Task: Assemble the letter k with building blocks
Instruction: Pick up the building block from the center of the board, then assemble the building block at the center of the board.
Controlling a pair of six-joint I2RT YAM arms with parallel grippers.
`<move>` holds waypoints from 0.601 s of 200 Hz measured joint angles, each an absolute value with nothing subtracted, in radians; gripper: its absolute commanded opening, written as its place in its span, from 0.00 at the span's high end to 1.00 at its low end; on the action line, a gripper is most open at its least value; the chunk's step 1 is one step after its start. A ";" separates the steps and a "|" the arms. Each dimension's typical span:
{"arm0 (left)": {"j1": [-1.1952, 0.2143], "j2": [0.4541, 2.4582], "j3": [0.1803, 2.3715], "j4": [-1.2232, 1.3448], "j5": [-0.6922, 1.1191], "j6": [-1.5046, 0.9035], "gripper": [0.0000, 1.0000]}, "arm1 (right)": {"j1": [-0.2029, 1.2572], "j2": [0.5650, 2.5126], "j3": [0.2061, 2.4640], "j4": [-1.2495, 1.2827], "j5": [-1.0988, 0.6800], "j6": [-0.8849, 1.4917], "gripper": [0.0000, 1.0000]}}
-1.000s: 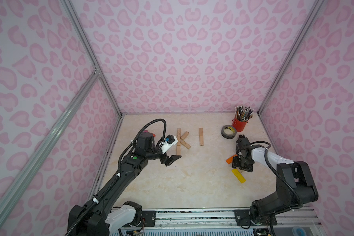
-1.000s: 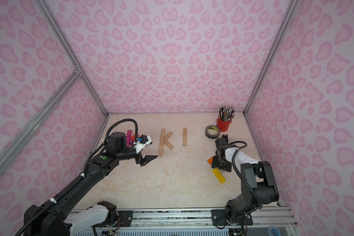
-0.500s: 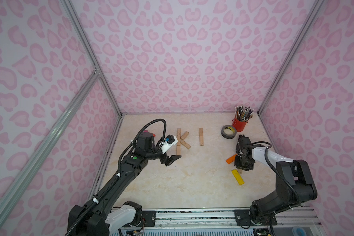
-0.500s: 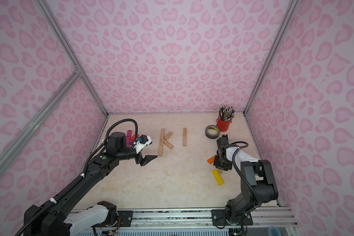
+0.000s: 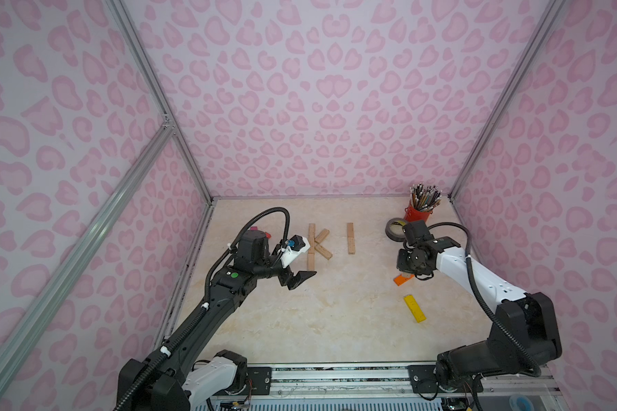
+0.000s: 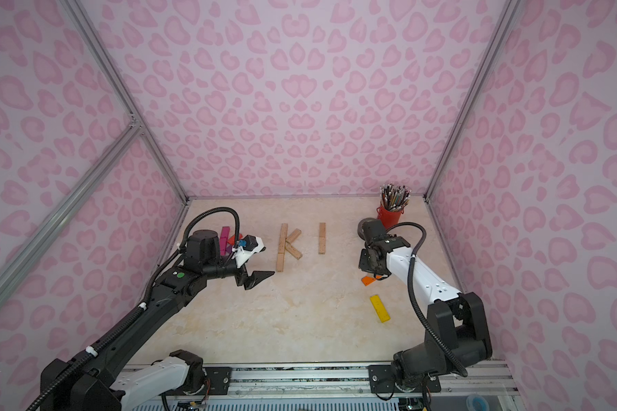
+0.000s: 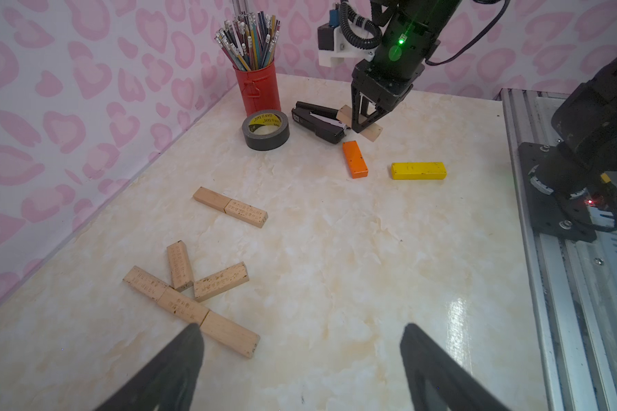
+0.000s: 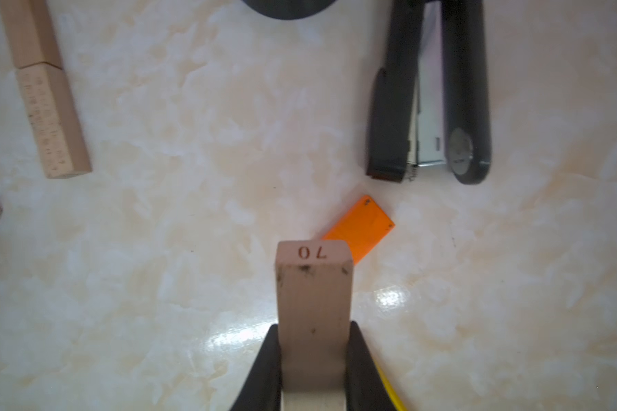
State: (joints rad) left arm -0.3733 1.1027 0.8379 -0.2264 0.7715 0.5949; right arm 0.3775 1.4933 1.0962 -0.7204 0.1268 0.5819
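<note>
grip comes first here: the right gripper (image 8: 314, 359) is clamped on the long sides of a plain light wood rectangular block stamped 70 (image 8: 314, 295). the block juts forward out of the jaws, its free end over one corner of a flat orange painted block (image 8: 366, 224) and close to a black metal stapler (image 8: 431, 106). whether the held block is clear of the cream marbled table (image 7: 335, 256) i cannot tell. the left gripper (image 7: 301, 332) hangs with jaws wide apart and empty, just beside a k-shaped group of five light wood blocks (image 7: 189, 288). a straight row of two light wood blocks (image 7: 230, 211) lies apart from that group, and a yellow painted block (image 7: 418, 170) lies loose near the orange one. my read is that the held block belongs with that row. to do it well, rise straight up before travelling, so the overhanging end neither drags the orange block nor clips the stapler. keep the block level, bring it down with its end flush against the row, and release only once it lies flat.
</note>
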 measured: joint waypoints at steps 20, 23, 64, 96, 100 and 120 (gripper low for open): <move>-0.374 1.100 0.838 -0.226 0.772 0.595 0.11 | 0.471 1.575 1.183 -0.740 0.134 0.626 0.86; -0.374 1.100 0.838 -0.226 0.772 0.595 0.11 | 0.483 1.588 1.195 -0.742 0.136 0.631 0.86; -0.374 1.091 0.836 -0.226 0.770 0.595 0.11 | 0.608 1.782 1.354 -0.768 0.150 0.691 0.84; -0.374 1.087 0.831 -0.226 0.766 0.595 0.11 | 0.635 1.895 1.432 -0.779 0.149 0.712 0.84; -0.374 1.087 0.831 -0.225 0.766 0.595 0.11 | 0.637 1.908 1.440 -0.779 0.148 0.713 0.84; -0.374 1.087 0.831 -0.226 0.764 0.595 0.11 | 0.651 1.964 1.477 -0.782 0.146 0.713 0.84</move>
State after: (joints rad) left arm -0.3744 1.0870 0.8307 -0.2256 0.7635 0.5945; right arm 0.6506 1.9644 1.4769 -0.7818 0.1455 0.7132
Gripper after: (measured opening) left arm 0.887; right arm 0.233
